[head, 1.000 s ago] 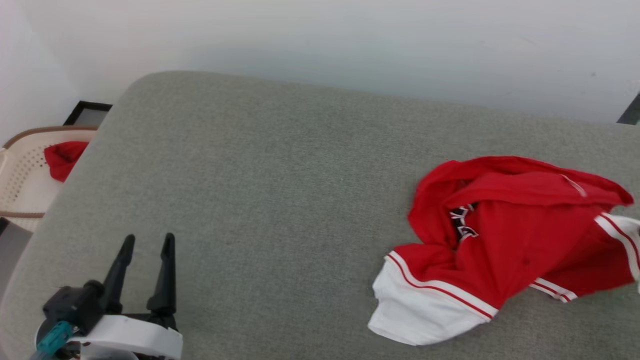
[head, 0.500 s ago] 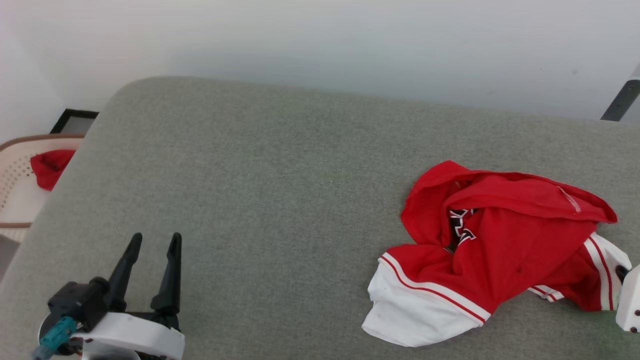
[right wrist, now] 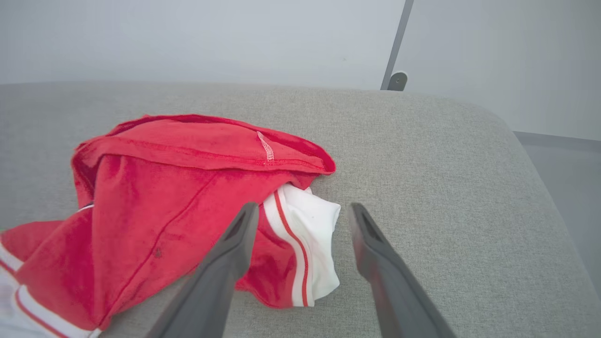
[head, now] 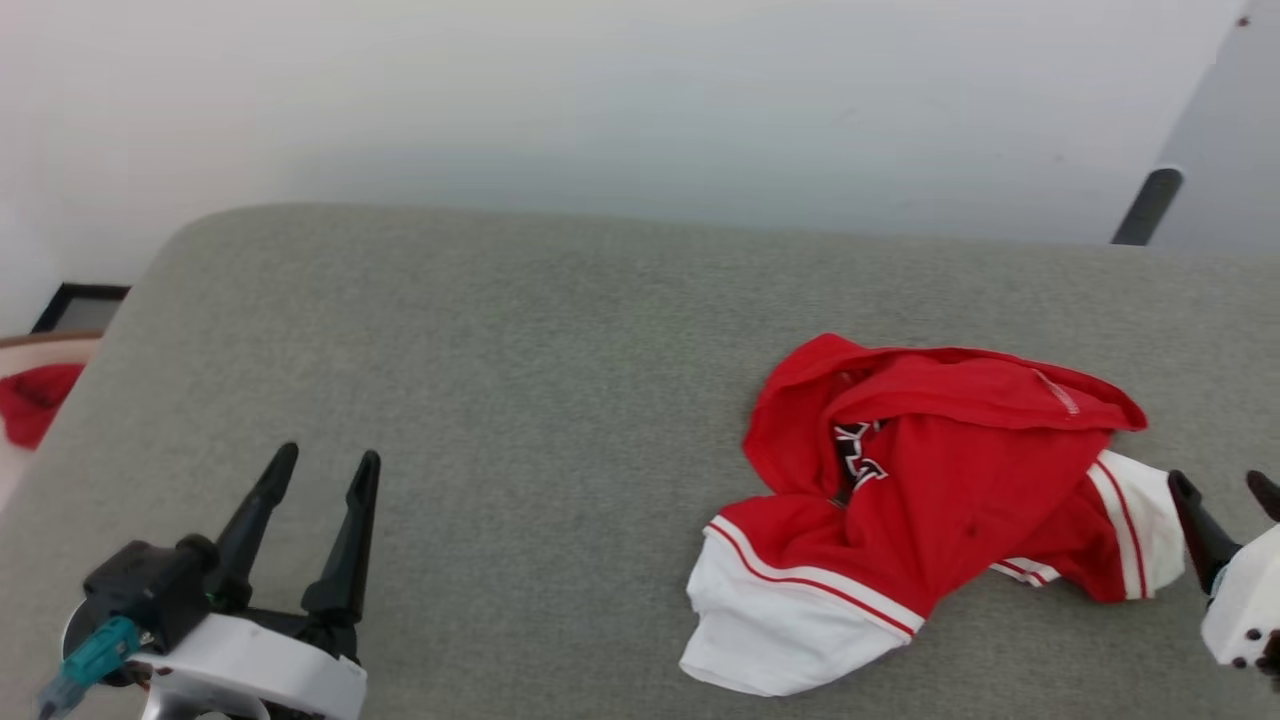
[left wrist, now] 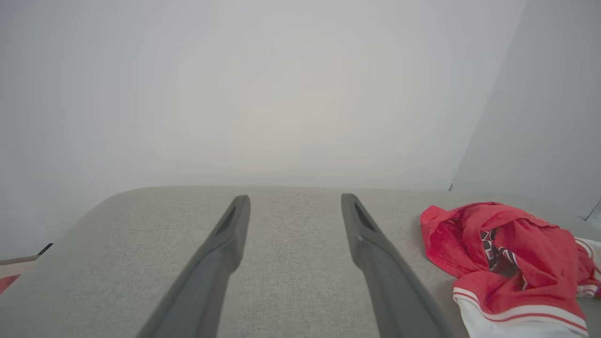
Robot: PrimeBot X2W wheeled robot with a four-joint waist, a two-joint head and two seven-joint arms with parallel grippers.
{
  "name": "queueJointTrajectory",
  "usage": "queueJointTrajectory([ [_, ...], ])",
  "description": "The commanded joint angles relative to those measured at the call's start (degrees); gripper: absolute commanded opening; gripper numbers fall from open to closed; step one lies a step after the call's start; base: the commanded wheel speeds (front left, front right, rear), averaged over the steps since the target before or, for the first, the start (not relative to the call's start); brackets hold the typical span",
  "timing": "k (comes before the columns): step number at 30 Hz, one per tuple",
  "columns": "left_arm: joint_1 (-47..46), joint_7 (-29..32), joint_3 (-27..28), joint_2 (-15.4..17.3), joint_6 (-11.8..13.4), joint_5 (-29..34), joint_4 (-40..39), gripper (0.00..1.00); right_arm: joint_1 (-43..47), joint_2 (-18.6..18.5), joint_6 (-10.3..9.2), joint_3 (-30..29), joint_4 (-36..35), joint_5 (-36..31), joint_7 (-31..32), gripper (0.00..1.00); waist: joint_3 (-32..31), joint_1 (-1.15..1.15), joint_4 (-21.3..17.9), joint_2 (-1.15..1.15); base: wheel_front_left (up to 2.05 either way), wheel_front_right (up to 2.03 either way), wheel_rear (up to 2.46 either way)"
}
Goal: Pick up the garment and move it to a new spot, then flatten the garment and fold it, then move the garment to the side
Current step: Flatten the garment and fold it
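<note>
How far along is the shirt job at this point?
Done: nothing certain; the garment lies crumpled and unheld on the grey cushion. In hand: right claw open next to its white sleeve; left claw open over bare cushion. Left: flatten, fold, move aside.

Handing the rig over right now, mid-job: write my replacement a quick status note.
Left gripper: open, empty, over the grey cushion, far from the garment.
Right gripper: open, empty, beside the garment's white sleeve.
Garment: crumpled on the cushion's right part, held by nothing.
Done: no flattening or folding yet.
To do: flatten, fold, move it aside.
</note>
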Motion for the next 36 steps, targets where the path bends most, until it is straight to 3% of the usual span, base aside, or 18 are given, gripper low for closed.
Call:
queueJointTrajectory([
  [1, 0.7, 0.5, 0.0, 0.2, 0.4, -0.3, -1.1, 1.0, 1.4, 0.8, -0.01, 0.1, -1.4, -0.5, -1.1, 1.0, -0.9, 0.0, -1.9, 0.0, 0.0, 0.0, 0.0],
  [17, 4.3, 8.1, -2.8, 2.7, 1.7, 0.1, -11.1, 1.0, 8.0, 8.9, -0.01, -0.3, -10.1, -3.6, -13.3, 1.0, 0.8, 0.0, -9.0, 0.0, 0.0, 0.0, 0.0],
  [24, 4.6, 12.4, -5.5, 3.0, 1.0, -0.9, -13.3, 1.0, 7.6, 10.1, -0.01, -1.0, -10.1, -3.8, -15.4, 1.0, 2.1, 0.0, -10.2, 0.0, 0.0, 0.0, 0.0],
  [36, 1.8, 27.9, -13.8, 2.4, 0.5, -4.0, -13.7, 1.0, 5.4, 10.1, -0.01, -1.6, -9.1, -3.0, -16.1, 1.0, 5.3, 0.0, -11.2, 0.0, 0.0, 0.0, 0.0],
])
